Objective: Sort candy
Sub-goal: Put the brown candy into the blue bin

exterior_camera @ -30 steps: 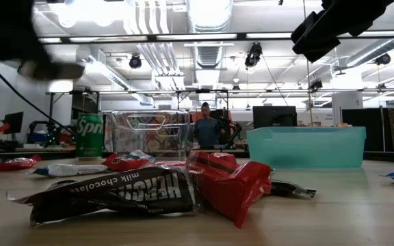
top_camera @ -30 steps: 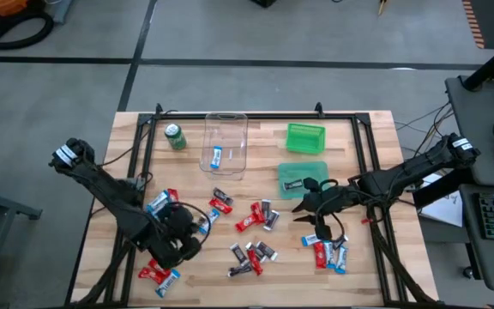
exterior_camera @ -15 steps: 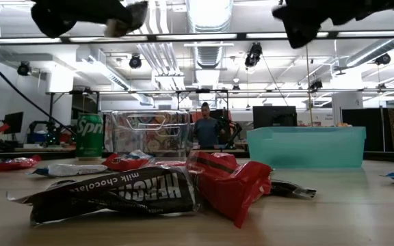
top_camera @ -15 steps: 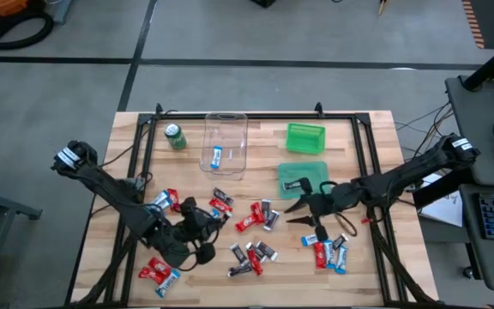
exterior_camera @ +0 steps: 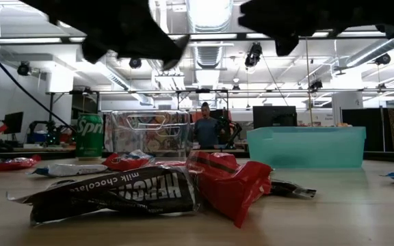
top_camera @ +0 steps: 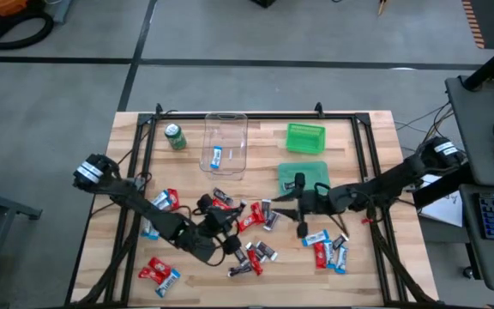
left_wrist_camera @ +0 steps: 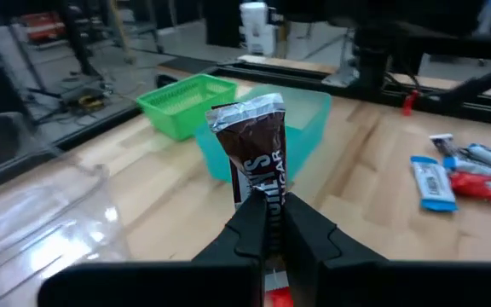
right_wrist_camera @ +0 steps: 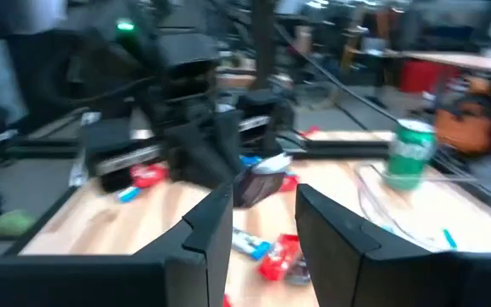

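High view: left end effector over surface centre, right end effector at its 3 o'clock, left wrist view: left end effector clenched on brown-and-silver candy bar, long axis upright, crimped end up, right wrist view: right end effector released, holding nothing.

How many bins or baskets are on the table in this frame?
3. A clear bin sits near the table's far edge, with a green basket to its right. A teal bin sits just in front of the basket. No others show.
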